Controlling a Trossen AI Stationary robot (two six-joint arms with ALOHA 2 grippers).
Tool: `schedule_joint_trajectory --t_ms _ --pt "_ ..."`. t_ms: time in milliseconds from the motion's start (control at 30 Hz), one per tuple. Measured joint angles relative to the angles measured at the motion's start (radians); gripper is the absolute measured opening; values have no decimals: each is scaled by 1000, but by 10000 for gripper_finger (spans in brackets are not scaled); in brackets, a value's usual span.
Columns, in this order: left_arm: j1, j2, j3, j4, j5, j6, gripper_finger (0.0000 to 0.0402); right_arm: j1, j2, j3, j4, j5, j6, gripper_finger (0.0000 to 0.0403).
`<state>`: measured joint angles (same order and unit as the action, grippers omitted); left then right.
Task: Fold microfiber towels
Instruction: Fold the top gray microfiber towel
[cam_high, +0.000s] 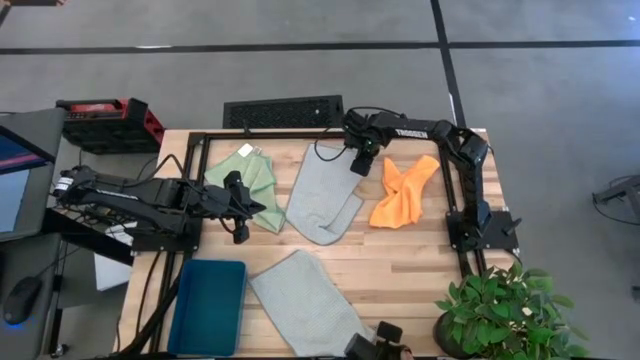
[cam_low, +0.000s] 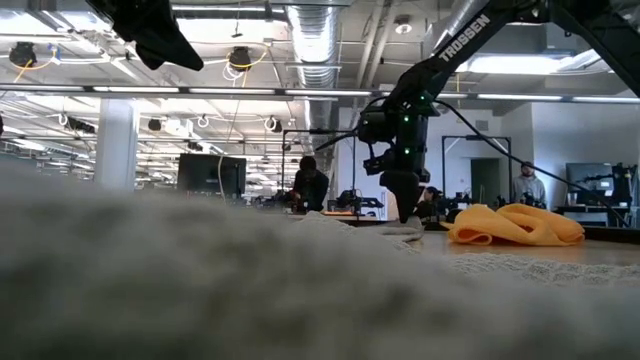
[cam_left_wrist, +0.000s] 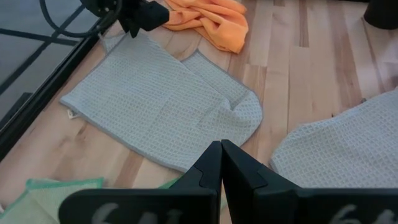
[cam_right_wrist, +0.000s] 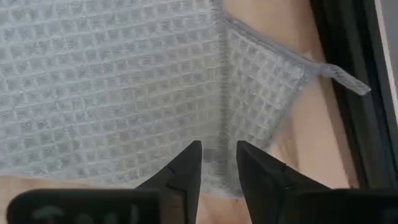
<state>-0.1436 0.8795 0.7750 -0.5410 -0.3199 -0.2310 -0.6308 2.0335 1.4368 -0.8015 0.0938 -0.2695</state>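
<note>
Centrally, a partly folded grey-blue towel (cam_high: 322, 205) lies on the wooden table (cam_high: 420, 270).
Right gripper (cam_high: 360, 164), fingers slightly parted and empty, hovers at its far hemmed edge; "TROSSEN" marks that arm. Left gripper (cam_high: 240, 214), closed and empty, waits beside the green towel (cam_high: 248, 178); bare wood lies beyond.

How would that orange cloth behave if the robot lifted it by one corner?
The orange towel lies crumpled in soft folds, so it would probably droop limply rather than hold shape. It looks thin, so likely light. Pushed, it would probably bunch up on the wooden table rather than slide whole.
</note>
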Motion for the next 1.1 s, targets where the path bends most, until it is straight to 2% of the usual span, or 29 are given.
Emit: schedule_joint_trajectory --t_ms 133,500,600,733,1100 --pt "0 0 0 -3 0 -1 0 -17 2 0 -6 -52 8 117" --pt "0 0 0 -9 1 -2 0 -18 33 -1 -6 -68 -9 117" --pt "0 0 0 -10 1 -2 0 -9 33 -2 -10 -67 -44 94" --pt "0 0 0 -10 2 -2 0 5 29 -2 -10 -68 -46 19" --pt "0 94 -1 45 -11 30 3 124 -39 0 -34 17 -54 5"
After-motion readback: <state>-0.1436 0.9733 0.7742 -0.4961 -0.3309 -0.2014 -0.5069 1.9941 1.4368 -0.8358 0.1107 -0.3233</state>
